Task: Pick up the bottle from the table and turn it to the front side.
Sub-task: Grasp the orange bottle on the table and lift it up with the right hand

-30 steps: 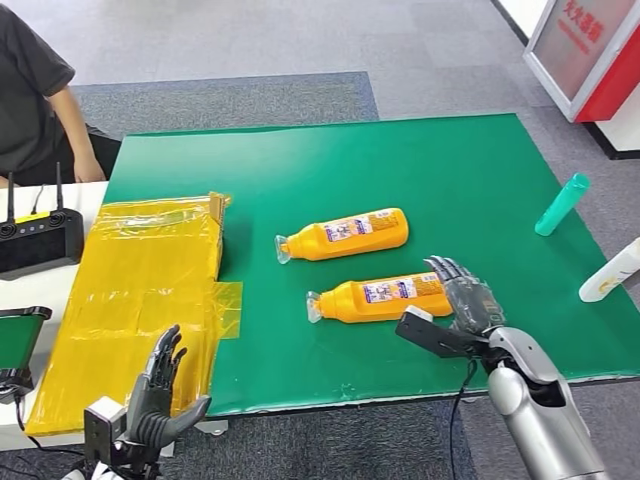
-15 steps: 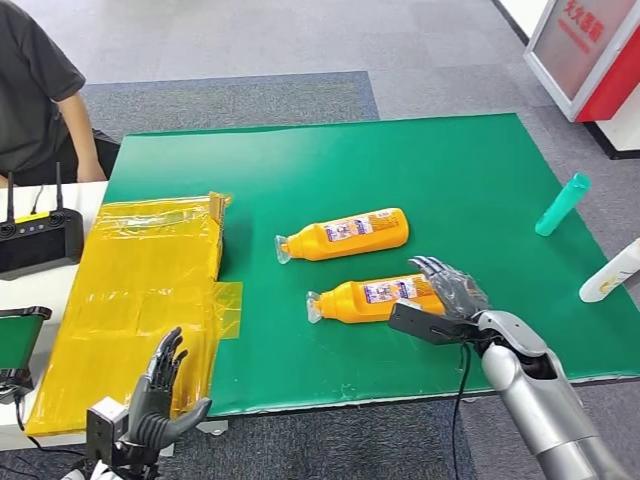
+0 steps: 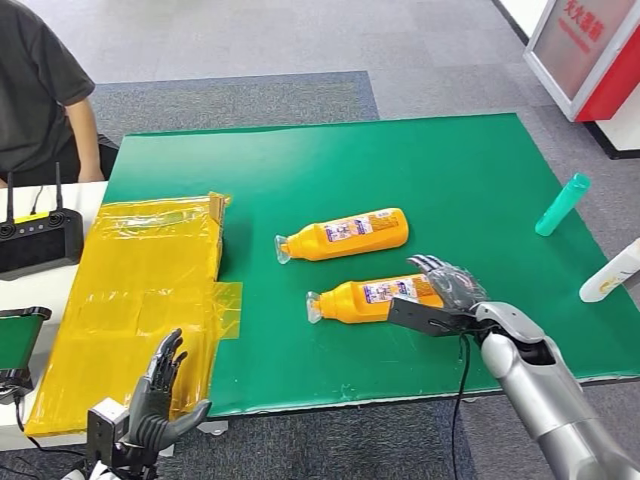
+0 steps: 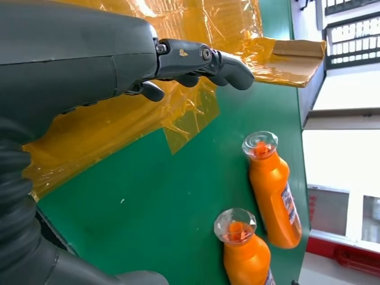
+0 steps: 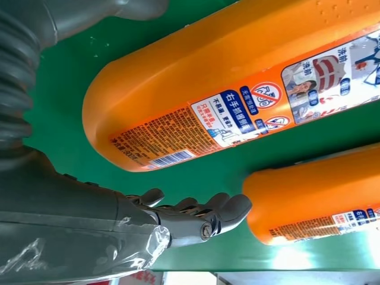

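Head view. Two orange bottles lie on their sides on the green table (image 3: 468, 170), caps toward 9 o'clock and bases toward 3 o'clock. The near bottle (image 3: 375, 297) lies just at 6 o'clock of the far bottle (image 3: 343, 236), with a strip of bare green between them. The right hand (image 3: 441, 295) is at the base end of the near bottle, fingers apart and arched over it, thumb low on the near side; nothing is clasped. In the right wrist view the fingers (image 5: 202, 217) hang over the green gap between the two bottle bases, clear of both.

The left hand (image 3: 155, 400) is at the table's near edge, at 7 o'clock, fingers spread, holding nothing, beside the yellow plastic sheet (image 3: 136, 290).

Open green surface extends toward 12 and 3 o'clock; a teal bottle (image 3: 562, 204) lies near the right edge, and a white bottle (image 3: 611, 271) overhangs it.
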`<action>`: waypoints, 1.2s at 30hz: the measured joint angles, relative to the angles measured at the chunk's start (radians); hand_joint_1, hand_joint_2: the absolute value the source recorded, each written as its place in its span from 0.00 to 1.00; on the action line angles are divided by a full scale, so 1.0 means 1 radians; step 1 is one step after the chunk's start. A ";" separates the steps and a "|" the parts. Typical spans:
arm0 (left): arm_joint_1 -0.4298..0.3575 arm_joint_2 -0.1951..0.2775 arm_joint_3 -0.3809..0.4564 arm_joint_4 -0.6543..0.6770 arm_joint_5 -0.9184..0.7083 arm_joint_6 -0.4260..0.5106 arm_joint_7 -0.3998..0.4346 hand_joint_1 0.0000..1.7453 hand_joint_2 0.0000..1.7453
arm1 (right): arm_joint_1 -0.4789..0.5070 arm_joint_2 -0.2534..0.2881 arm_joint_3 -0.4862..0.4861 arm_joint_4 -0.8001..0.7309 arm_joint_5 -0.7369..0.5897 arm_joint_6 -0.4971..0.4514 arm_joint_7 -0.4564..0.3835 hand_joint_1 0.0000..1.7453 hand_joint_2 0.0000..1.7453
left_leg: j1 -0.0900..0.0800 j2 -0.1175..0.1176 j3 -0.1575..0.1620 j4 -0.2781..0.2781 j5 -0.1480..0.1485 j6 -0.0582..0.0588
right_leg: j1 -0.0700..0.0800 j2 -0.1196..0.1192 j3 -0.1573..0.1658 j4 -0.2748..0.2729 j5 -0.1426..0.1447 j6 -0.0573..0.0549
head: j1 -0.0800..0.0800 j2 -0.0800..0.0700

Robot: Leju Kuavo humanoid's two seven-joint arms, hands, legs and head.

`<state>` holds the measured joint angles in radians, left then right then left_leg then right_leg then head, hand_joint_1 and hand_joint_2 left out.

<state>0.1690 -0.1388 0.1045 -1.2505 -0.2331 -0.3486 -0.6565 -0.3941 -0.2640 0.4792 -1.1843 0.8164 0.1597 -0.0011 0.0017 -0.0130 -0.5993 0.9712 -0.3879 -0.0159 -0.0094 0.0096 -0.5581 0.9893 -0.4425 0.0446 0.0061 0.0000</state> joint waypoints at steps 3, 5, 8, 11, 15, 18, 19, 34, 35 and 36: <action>0.000 0.000 0.000 0.000 -0.001 0.002 0.000 0.00 1.00 | -0.009 0.000 0.007 0.011 0.000 0.000 0.000 0.00 1.00 | 0.000 0.000 0.000 0.000 0.000 0.000 | 0.000 0.000 0.000 0.000 0.000 0.000 | 0.000 0.000; 0.000 0.000 -0.001 0.002 -0.003 0.004 0.000 0.00 1.00 | -0.017 0.000 0.012 0.024 -0.002 0.000 0.001 0.00 1.00 | 0.000 0.000 0.000 0.000 0.000 0.000 | 0.000 0.000 0.000 0.000 0.000 0.000 | 0.000 0.000; -0.002 0.001 -0.005 0.005 -0.006 0.005 0.000 0.00 1.00 | -0.038 0.000 0.021 0.054 -0.007 0.002 0.003 0.00 1.00 | 0.000 0.000 0.000 0.000 0.000 0.000 | 0.000 0.000 0.000 0.000 0.000 0.000 | 0.000 0.000; -0.006 0.004 -0.013 0.008 -0.006 0.006 -0.001 0.00 1.00 | -0.066 0.000 0.033 0.097 -0.014 0.010 0.003 0.00 1.00 | 0.000 0.000 0.000 0.000 0.000 0.000 | 0.000 0.000 0.000 0.000 0.000 0.000 | 0.000 0.000; -0.013 0.006 -0.020 0.014 -0.006 0.006 -0.002 0.00 1.00 | -0.099 0.000 0.048 0.155 -0.020 0.014 0.002 0.00 1.00 | 0.000 0.000 0.000 0.000 0.000 0.000 | 0.000 0.000 0.000 0.000 0.000 0.000 | 0.000 0.000; -0.014 0.008 -0.024 0.016 -0.004 0.007 -0.002 0.00 1.00 | -0.119 0.001 0.060 0.194 -0.023 0.016 0.000 0.00 1.00 | 0.000 0.000 0.000 0.000 0.000 0.000 | 0.000 0.000 0.000 0.000 0.000 0.000 | 0.000 0.000; -0.014 0.009 -0.025 0.016 -0.002 0.007 -0.002 0.00 1.00 | -0.124 0.002 0.064 0.207 -0.023 0.016 0.000 0.00 1.00 | 0.000 0.000 0.000 0.000 0.000 0.000 | 0.000 0.000 0.000 0.000 0.000 0.000 | 0.000 0.000; -0.043 0.011 -0.043 0.021 0.031 0.007 -0.020 0.00 1.00 | -0.252 0.001 0.150 0.313 -0.047 0.119 -0.003 1.00 1.00 | 0.000 0.000 0.000 0.000 0.002 0.000 | 0.000 0.000 0.000 0.000 0.002 0.001 | 0.000 0.000; -0.043 0.011 -0.043 0.021 0.031 0.007 -0.020 0.00 1.00 | -0.255 -0.002 0.153 0.313 -0.048 0.119 -0.005 1.00 1.00 | 0.000 0.000 0.000 0.000 0.002 0.000 | 0.000 0.000 0.000 0.000 0.002 0.001 | 0.000 0.000; -0.044 0.012 -0.043 0.022 0.031 0.008 -0.020 0.00 1.00 | -0.257 -0.003 0.157 0.313 -0.049 0.118 -0.006 1.00 1.00 | 0.000 0.000 0.000 0.000 0.002 0.000 | 0.000 0.000 0.000 0.000 0.002 0.001 | 0.000 0.000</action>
<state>0.1251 -0.1271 0.0618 -1.2285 -0.2018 -0.3406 -0.6768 -0.6510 -0.2671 0.6359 -0.8713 0.7677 0.2781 -0.0074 0.0016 -0.0130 -0.5995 0.9712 -0.3863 -0.0163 -0.0095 0.0097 -0.5578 0.9894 -0.4410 0.0452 0.0061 0.0000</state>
